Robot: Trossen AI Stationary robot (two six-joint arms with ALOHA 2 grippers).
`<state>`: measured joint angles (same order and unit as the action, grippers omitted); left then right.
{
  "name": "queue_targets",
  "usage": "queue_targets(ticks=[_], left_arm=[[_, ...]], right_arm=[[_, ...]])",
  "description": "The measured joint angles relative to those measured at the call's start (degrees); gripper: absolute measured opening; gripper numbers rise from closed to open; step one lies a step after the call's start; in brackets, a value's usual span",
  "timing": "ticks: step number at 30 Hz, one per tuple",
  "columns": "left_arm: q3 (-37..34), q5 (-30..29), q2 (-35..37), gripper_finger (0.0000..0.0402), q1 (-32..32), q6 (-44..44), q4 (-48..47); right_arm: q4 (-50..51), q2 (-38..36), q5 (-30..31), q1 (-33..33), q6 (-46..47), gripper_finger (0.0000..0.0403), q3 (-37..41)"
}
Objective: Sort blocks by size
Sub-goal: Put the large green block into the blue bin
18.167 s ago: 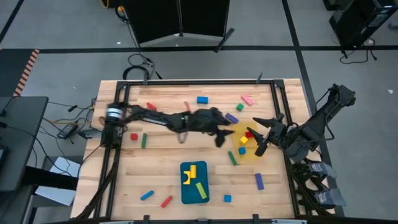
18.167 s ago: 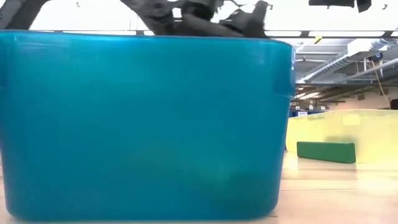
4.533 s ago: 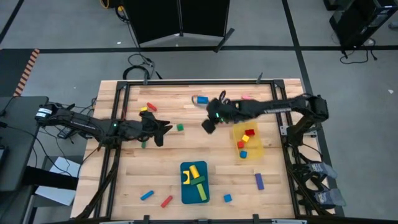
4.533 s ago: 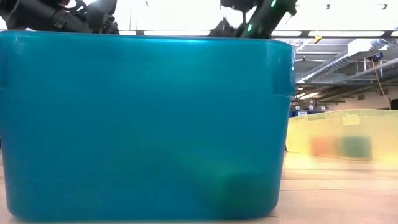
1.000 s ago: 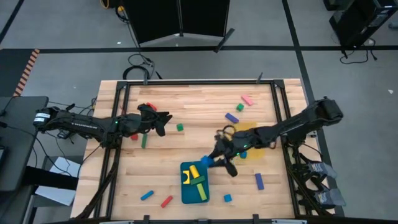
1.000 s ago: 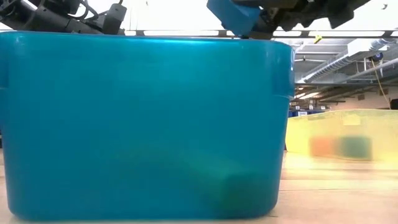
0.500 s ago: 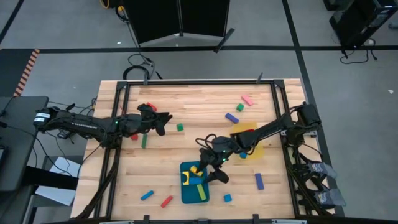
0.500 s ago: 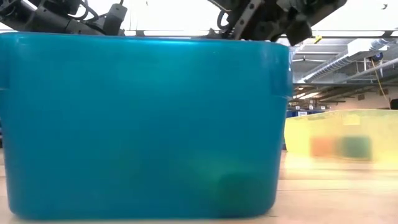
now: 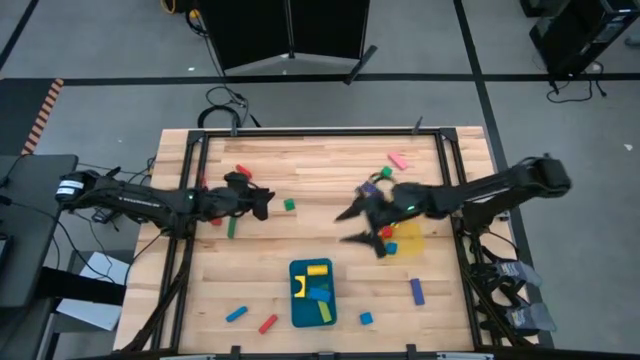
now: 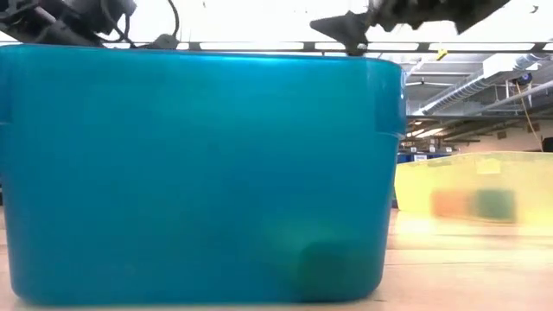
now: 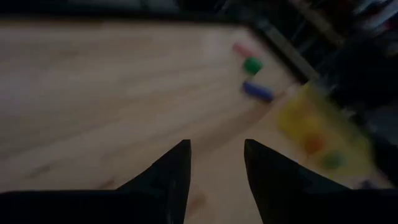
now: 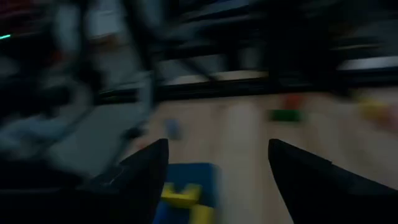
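Looking down, you see the right gripper (image 9: 362, 225) spread empty over the table's middle, between the blue tray (image 9: 297, 306) and the yellow bin (image 9: 408, 238).
The tray holds yellow, blue and green blocks (image 9: 318, 284); others lie scattered on the table (image 9: 280, 240). The left gripper (image 9: 262, 199) hovers at the left beside a green cube (image 9: 288, 205), fingers parted with nothing between them. From table height, the tray wall (image 10: 199, 173) fills your view, the bin (image 10: 471, 190) to its right. Your left wrist view shows bare wood between its fingers (image 11: 177, 174). Your right wrist view shows wide-set fingers (image 12: 149, 165) over bare table, the tray at lower left.
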<state>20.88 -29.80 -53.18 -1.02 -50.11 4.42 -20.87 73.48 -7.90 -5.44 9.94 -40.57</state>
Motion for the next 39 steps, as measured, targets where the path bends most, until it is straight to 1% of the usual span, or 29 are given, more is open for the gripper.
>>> queue_targets(ticks=[4,7,10,14,17,20,23,27,34,39], left_arm=[[1.2,2.0,-3.8,0.0158,0.0,-3.5,-5.5],[5.3,2.7,-7.4,0.0158,0.0,-4.6,-13.0],[11.4,2.9,-11.4,0.0158,0.0,-4.6,-22.8],[21.0,3.2,-16.6,0.0158,0.2,-4.6,-40.1],[26.9,5.7,-20.3,0.0159,0.2,-5.9,-51.5],[30.3,9.2,-23.2,0.0159,0.3,-6.2,-58.8],[30.6,11.2,-25.3,0.0159,0.3,-7.3,-63.0],[29.8,11.8,-26.9,0.0159,0.3,-9.6,-66.0],[27.3,14.5,-26.9,0.0159,0.3,-12.3,-66.7],[24.1,17.1,-26.9,0.0159,0.3,-16.4,-67.2]], right_arm=[[-0.2,-10.6,11.2,1.1,2.9,0.0271,9.0],[-2.6,-16.7,16.3,1.0,5.6,0.0261,14.4],[-6.5,-20.0,17.9,0.3,7.2,0.0253,18.4],[-9.6,-20.8,18.8,-1.0,8.1,0.0244,21.0],[-9.8,-19.7,18.8,-1.9,8.0,0.0238,21.0],[-10.3,-18.2,19.2,-2.3,8.0,0.0234,21.0],[-10.8,-16.6,19.8,-2.4,7.8,0.0232,21.0],[-11.6,-14.6,19.8,-2.5,7.7,0.0230,21.0],[-13.6,-13.3,19.8,-2.7,7.9,0.0229,21.1],[-14.0,-13.2,19.8,-3.4,7.7,0.0225,21.1]])
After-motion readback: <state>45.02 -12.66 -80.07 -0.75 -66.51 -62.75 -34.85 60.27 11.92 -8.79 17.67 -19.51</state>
